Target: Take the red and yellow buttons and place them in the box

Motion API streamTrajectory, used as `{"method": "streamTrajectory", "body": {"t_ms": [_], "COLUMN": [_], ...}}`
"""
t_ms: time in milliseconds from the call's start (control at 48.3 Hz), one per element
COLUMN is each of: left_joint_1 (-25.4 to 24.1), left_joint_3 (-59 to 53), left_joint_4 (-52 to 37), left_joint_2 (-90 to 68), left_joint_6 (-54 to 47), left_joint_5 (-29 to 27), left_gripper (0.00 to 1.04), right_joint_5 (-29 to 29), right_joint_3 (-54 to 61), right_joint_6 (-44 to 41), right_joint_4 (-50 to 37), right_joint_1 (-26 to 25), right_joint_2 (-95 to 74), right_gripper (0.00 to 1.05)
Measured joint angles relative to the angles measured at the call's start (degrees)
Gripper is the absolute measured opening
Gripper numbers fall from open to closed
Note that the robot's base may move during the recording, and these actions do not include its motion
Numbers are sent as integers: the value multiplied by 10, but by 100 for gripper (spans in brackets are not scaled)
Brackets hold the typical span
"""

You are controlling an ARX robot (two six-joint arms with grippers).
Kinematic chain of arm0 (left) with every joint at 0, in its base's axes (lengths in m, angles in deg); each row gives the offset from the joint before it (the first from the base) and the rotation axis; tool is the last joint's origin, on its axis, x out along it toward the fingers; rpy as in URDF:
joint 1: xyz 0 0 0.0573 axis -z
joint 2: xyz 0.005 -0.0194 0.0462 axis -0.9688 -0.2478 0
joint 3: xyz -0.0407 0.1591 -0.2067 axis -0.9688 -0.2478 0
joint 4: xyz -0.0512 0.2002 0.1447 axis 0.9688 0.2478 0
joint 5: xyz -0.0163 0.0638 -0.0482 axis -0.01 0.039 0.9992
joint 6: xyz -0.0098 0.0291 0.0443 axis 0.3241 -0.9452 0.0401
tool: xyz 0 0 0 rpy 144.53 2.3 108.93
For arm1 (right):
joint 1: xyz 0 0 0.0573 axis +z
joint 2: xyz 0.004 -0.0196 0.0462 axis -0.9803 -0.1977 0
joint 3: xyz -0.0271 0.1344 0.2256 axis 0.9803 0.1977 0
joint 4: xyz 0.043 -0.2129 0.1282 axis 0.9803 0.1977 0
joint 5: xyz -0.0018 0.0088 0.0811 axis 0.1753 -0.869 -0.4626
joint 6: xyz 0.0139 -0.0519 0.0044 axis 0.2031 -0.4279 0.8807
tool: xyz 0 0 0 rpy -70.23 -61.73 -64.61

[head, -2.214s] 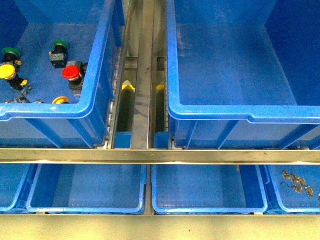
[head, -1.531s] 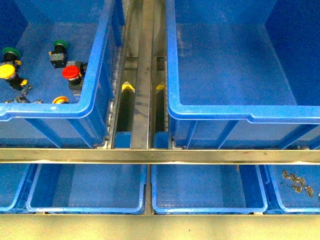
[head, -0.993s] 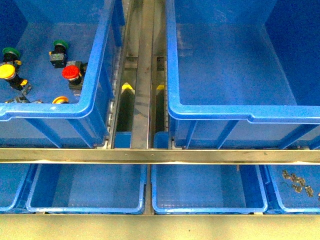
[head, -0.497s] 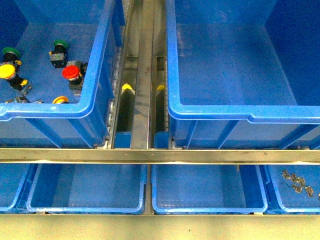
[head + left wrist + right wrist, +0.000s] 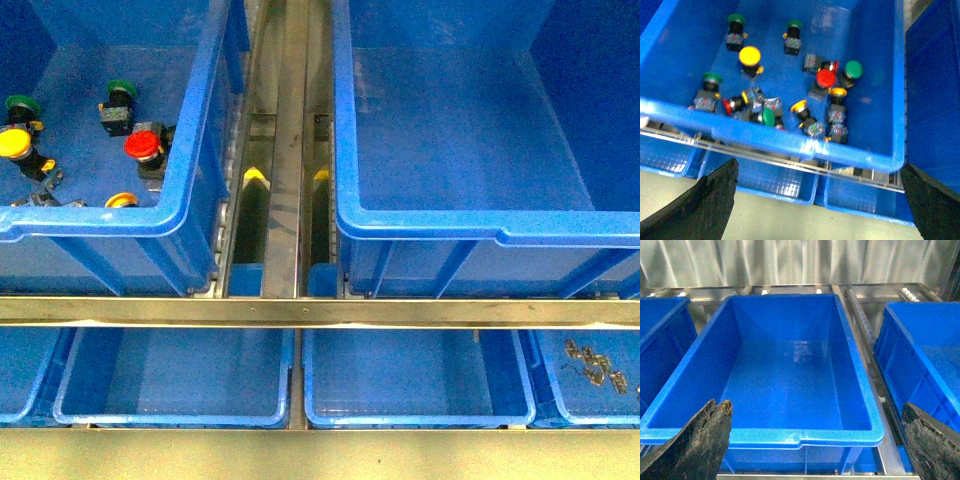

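Steel racking (image 5: 300,310) holds blue crates on two tiers, and a ribbed metal wall (image 5: 790,262) closes the back. Both task pieces lie in the source crate (image 5: 100,222): the red button (image 5: 826,78) sits just beside a green-capped switch (image 5: 854,68), while the yellow button (image 5: 749,55) lies more apart. The left gripper (image 5: 817,167) hangs above them, jaws spread wide and empty; the right gripper (image 5: 813,406), equally wide and empty, looks over the bare box (image 5: 805,436). A wide closure on the crowded red one would likely catch the green neighbour too, and a smooth round cap may slip. A drop over the gap (image 5: 250,220) between crates could land in the shallow trays (image 5: 170,415) below
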Motion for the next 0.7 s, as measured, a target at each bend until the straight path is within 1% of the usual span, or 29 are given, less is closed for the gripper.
{"method": "streamTrajectory", "body": {"t_ms": [83, 145, 228, 310, 455, 579, 703], "left_joint_1": [-28, -47, -68, -81, -84, -76, -62], "left_joint_3": [68, 136, 218, 295, 390, 461, 528], "left_joint_4": [-59, -80, -88, -59, -16, 10, 39], "left_joint_2": [-126, -227, -344, -441, -553, -632, -699], "left_joint_6": [-55, -127, -236, -305, -370, -414, -455], "left_joint_5": [55, 98, 124, 146, 175, 198, 203], "left_gripper": [97, 97, 97, 97, 97, 97, 97], "right_joint_5": [0, 0, 0, 0, 0, 0, 0], "right_joint_3": [0, 0, 0, 0, 0, 0, 0], "right_joint_6": [0, 0, 0, 0, 0, 0, 0], "right_joint_4": [0, 0, 0, 0, 0, 0, 0], "right_joint_1": [0, 0, 0, 0, 0, 0, 0], "right_joint_2": [0, 0, 0, 0, 0, 0, 0], "right_gripper": [99, 99, 99, 99, 99, 99, 99]}}
